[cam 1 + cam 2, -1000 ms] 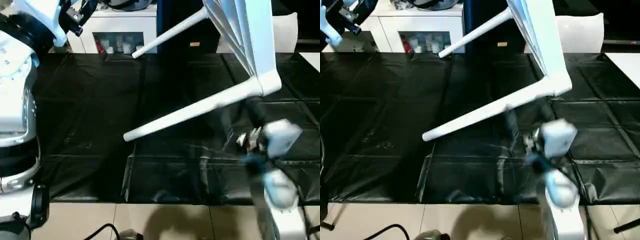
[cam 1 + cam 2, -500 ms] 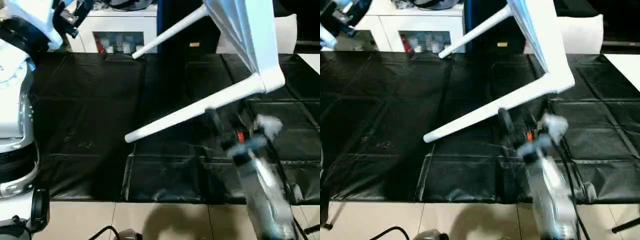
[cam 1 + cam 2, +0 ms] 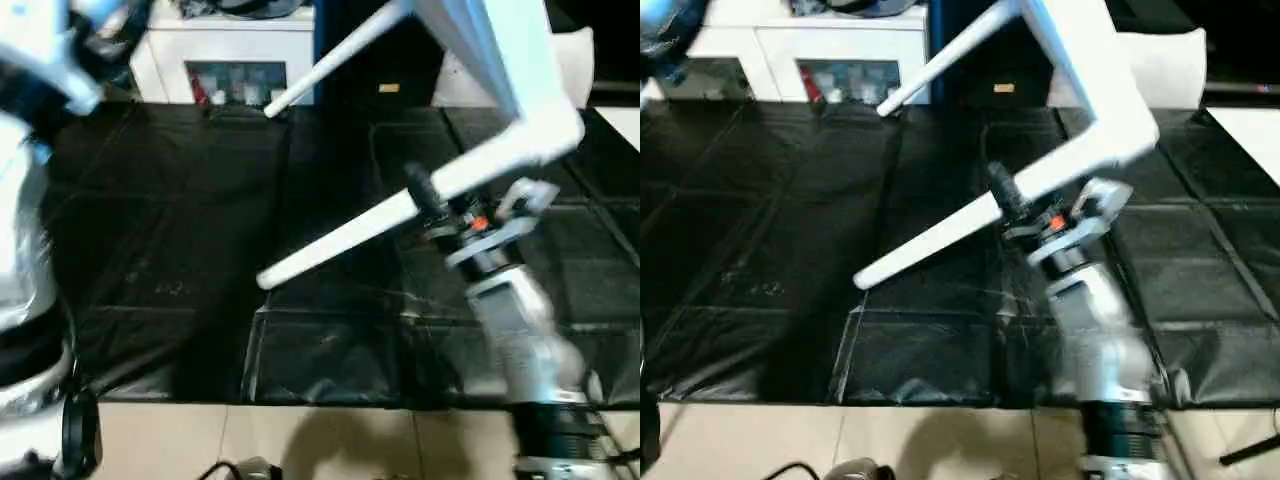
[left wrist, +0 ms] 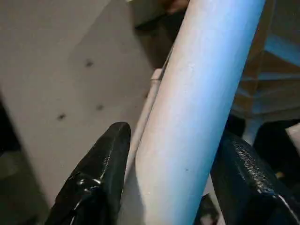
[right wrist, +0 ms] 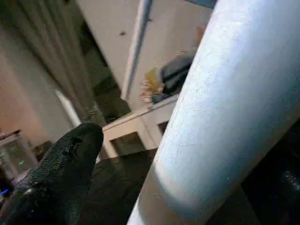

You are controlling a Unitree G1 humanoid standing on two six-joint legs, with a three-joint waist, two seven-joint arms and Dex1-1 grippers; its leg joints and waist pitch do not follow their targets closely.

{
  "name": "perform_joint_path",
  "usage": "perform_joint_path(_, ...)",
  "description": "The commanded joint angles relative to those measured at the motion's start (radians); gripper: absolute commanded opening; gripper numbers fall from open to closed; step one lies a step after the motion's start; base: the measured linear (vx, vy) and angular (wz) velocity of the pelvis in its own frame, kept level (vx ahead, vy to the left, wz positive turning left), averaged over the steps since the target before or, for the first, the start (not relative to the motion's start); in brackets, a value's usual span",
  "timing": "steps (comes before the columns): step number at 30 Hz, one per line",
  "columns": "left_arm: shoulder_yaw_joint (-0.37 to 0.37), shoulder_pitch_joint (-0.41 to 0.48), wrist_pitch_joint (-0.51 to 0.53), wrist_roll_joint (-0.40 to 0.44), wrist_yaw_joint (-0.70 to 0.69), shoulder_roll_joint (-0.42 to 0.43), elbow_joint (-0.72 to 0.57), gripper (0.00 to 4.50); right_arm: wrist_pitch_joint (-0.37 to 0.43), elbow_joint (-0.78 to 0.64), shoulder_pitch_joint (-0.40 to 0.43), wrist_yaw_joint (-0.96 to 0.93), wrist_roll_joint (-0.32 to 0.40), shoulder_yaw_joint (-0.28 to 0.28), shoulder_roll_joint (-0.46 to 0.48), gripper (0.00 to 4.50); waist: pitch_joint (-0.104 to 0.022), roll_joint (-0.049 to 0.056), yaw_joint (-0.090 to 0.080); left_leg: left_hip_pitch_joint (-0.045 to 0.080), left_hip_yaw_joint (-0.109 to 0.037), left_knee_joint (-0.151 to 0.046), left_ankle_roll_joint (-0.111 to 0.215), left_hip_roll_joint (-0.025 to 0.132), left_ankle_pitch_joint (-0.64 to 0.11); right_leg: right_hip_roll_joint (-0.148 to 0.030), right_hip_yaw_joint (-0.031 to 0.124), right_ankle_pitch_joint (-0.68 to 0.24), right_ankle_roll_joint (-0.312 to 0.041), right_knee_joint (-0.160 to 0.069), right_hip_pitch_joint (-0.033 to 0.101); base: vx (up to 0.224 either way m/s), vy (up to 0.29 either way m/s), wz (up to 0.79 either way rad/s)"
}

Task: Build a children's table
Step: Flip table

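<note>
The tabletop runs off the picture's top edge, so its far corners and other sockets stay hidden. The left arm is smeared by blur at the worktop's left edge. The cabinet's contents are perhaps small bottles, too small to tell.

The tabletop is held tilted above the work table at about one o'clock, with a near leg slanting down toward seven o'clock and a far leg behind it. The right gripper is placed around the near leg at two o'clock; a cabinet is set behind the work table at eleven o'clock.
</note>
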Motion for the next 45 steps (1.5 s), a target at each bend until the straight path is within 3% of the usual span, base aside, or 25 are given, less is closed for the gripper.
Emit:
perform_joint_path(1,-0.012,0.059,0.023,-0.051,0.021,-0.051,0.017,2.32,0.011,-0.107,-0.038,0.037,0.029,0.019,-0.006,4.50,-0.067,-0.017,0.000,0.021,-0.030,-0.061,0.054,0.064,-0.071,-0.088,0.056,-0.130,-0.143,-0.072,0.042,0.000,0.000,0.00)
perform_joint_path(3,-0.006,0.087,0.013,-0.059,0.019,-0.063,0.011,2.28,0.020,-0.124,-0.048,0.035,0.033,0.006,-0.013,4.50,-0.065,-0.019,0.000,0.023,-0.031,-0.064,0.035,0.065,-0.099,-0.087,0.056,-0.157,-0.136,-0.076,0.040,0.000,0.000,0.00)
perform_joint_path(4,0.000,0.152,-0.018,-0.087,0.007,-0.101,0.004,2.25,0.032,-0.162,-0.064,0.028,0.034,-0.006,-0.033,4.50,-0.063,-0.023,-0.001,0.021,-0.034,-0.069,0.024,0.067,-0.111,-0.088,0.055,-0.169,-0.132,-0.076,0.045,0.000,0.000,0.00)
perform_joint_path(6,-0.006,0.195,-0.039,-0.105,-0.003,-0.122,-0.001,2.21,0.042,-0.186,-0.071,0.024,0.039,-0.009,-0.045,4.50,-0.061,-0.024,0.002,0.028,-0.032,-0.069,0.016,0.066,-0.144,-0.089,0.058,-0.205,-0.120,-0.083,0.039,0.000,0.000,0.00)
perform_joint_path(10,-0.044,0.287,-0.064,-0.118,-0.008,-0.163,-0.013,1.90,0.069,-0.250,-0.075,0.021,0.038,0.009,-0.068,4.50,-0.059,-0.026,0.008,0.030,-0.035,-0.078,-0.016,0.068,-0.210,-0.088,0.061,-0.288,-0.068,-0.096,0.034,0.000,0.000,0.00)
perform_joint_path(12,-0.052,0.302,-0.069,-0.117,-0.005,-0.176,-0.020,1.82,0.075,-0.270,-0.067,0.020,0.031,0.023,-0.071,4.50,-0.059,-0.027,0.010,0.038,-0.036,-0.081,-0.035,0.070,-0.240,-0.086,0.061,-0.291,-0.059,-0.099,0.026,0.000,0.000,0.00)
perform_joint_path(16,-0.056,0.342,-0.081,-0.115,0.010,-0.198,-0.035,1.70,0.094,-0.307,-0.036,0.016,0.026,0.051,-0.060,4.50,-0.059,-0.036,0.008,0.040,-0.043,-0.089,-0.067,0.075,-0.278,-0.084,0.058,-0.204,-0.072,-0.092,0.030,0.000,0.000,0.00)
perform_joint_path(21,-0.049,0.365,-0.097,-0.117,0.015,-0.199,-0.029,1.67,0.113,-0.340,-0.010,0.001,0.017,0.073,-0.049,4.50,-0.062,-0.042,0.010,0.037,-0.039,-0.085,-0.055,0.073,-0.229,-0.086,0.059,-0.117,-0.089,-0.085,0.036,0.000,0.000,0.00)
perform_joint_path(23,-0.046,0.376,-0.097,-0.107,0.022,-0.194,-0.024,1.67,0.112,-0.338,0.010,0.004,-0.013,0.092,-0.053,4.50,-0.061,-0.037,0.011,0.035,-0.039,-0.085,-0.053,0.072,-0.222,-0.086,0.059,-0.120,-0.087,-0.085,0.037,0.000,0.000,0.00)
perform_joint_path(25,-0.046,0.412,-0.087,-0.097,0.022,-0.189,-0.032,1.66,0.102,-0.321,0.029,0.012,-0.064,0.114,-0.066,4.50,-0.059,-0.041,0.008,0.033,-0.039,-0.087,-0.056,0.072,-0.225,-0.087,0.059,-0.132,-0.083,-0.088,0.040,0.000,0.000,0.00)
perform_joint_path(33,-0.009,0.470,-0.049,-0.097,0.035,-0.168,-0.022,1.66,0.091,-0.296,0.081,-0.012,-0.165,0.147,-0.074,4.50,-0.056,-0.039,0.005,0.039,-0.041,-0.090,-0.068,0.073,-0.267,-0.084,0.060,-0.170,-0.078,-0.092,0.035,0.000,0.000,0.00)
perform_joint_path(35,0.024,0.491,-0.049,-0.128,0.026,-0.169,-0.020,2.22,0.076,-0.278,0.107,-0.025,-0.197,0.145,-0.072,4.50,-0.055,-0.042,0.005,0.042,-0.042,-0.093,-0.077,0.075,-0.296,-0.086,0.059,-0.188,-0.077,-0.096,0.035,0.000,0.000,0.00)
perform_joint_path(38,0.075,0.554,-0.070,-0.166,-0.006,-0.145,-0.017,2.36,0.041,-0.264,0.174,-0.020,-0.220,0.143,-0.073,4.50,-0.051,-0.047,-0.005,0.043,-0.046,-0.099,-0.086,0.075,-0.347,-0.087,0.059,-0.226,-0.077,-0.100,0.035,0.000,0.000,0.00)
perform_joint_path(42,0.136,0.615,-0.092,-0.237,-0.058,-0.135,-0.015,2.78,0.019,-0.284,0.247,-0.015,-0.223,0.131,-0.070,4.50,-0.042,-0.051,-0.017,0.043,-0.048,-0.101,-0.077,0.072,-0.412,-0.094,0.063,-0.355,-0.064,-0.117,0.033,0.000,0.000,0.00)
perform_joint_path(44,0.181,0.690,-0.106,-0.322,-0.121,-0.146,-0.034,2.90,0.001,-0.321,0.334,-0.007,-0.223,0.111,-0.075,4.50,-0.037,-0.049,-0.020,0.046,-0.049,-0.102,-0.076,0.072,-0.442,-0.097,0.064,-0.418,-0.053,-0.127,0.030,0.000,0.000,0.00)
perform_joint_path(45,0.191,0.713,-0.108,-0.345,-0.133,-0.152,-0.045,3.02,-0.002,-0.334,0.360,-0.007,-0.223,0.104,-0.076,4.50,-0.039,-0.040,-0.018,0.049,-0.052,-0.100,-0.078,0.073,-0.448,-0.099,0.065,-0.427,-0.052,-0.126,0.029,0.000,0.000,0.00)
